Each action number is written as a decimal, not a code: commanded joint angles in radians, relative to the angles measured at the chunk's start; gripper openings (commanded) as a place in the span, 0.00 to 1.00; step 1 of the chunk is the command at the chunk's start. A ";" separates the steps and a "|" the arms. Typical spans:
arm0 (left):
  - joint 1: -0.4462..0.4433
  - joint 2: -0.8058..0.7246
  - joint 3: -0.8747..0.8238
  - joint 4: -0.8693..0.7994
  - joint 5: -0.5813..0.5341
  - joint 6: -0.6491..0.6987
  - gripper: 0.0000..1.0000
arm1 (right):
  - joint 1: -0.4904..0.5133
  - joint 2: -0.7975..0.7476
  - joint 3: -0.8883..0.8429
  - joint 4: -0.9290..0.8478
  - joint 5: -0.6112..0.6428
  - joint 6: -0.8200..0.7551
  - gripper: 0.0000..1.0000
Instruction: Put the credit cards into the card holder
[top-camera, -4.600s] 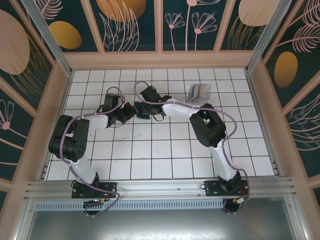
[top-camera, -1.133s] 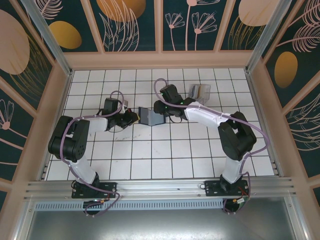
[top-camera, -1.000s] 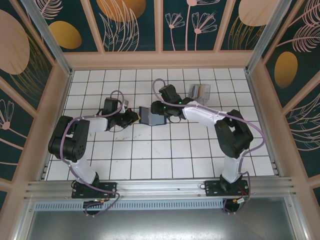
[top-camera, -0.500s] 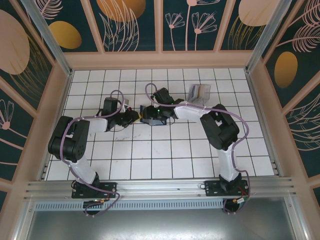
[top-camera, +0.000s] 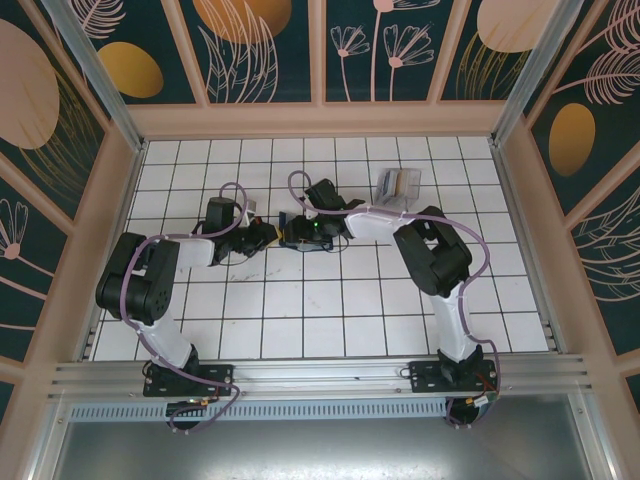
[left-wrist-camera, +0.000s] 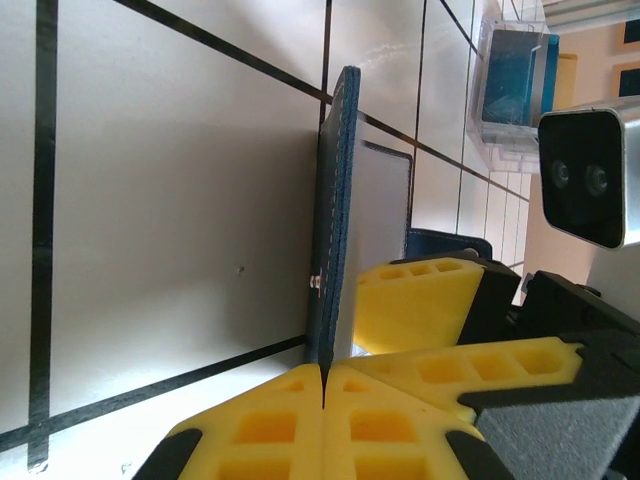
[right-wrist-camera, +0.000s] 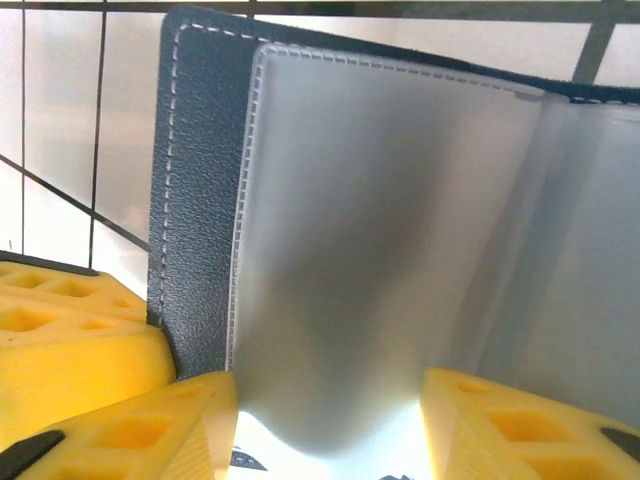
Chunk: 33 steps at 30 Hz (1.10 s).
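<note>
Left wrist view: my left gripper has its yellow foam pads pressed together on one edge of the navy wallet, pinching it. I see that wallet flap edge-on, as a thin dark strip against the white tiled table. Past it, a pale grey inner leaf opens away from the flap, and one yellow pad of my right gripper sits just beside that leaf.

Right wrist view: the wallet lies open toward the camera – the navy cover with pale stitching is on the left, and a frosted grey pocket fills the middle and right. My right gripper has its two pads spread apart at the bottom of the picture, with the pocket's lower edge in the gap between them. I cannot tell whether either pad touches it.

Top view: both arms reach toward the middle of the table, and the two grippers meet around the wallet. The cards stand in a clear tray – well apart from the wallet, to the right and nearer the far wall.
</note>
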 joint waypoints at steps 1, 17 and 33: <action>-0.002 -0.021 -0.003 0.030 0.023 -0.008 0.00 | -0.007 0.012 0.014 -0.031 0.036 -0.012 0.46; -0.001 -0.051 -0.003 -0.040 -0.036 0.040 0.00 | -0.042 -0.085 -0.070 0.022 0.059 -0.001 0.42; -0.002 -0.039 0.017 -0.074 -0.040 0.057 0.00 | -0.058 -0.111 -0.102 0.038 0.068 0.002 0.19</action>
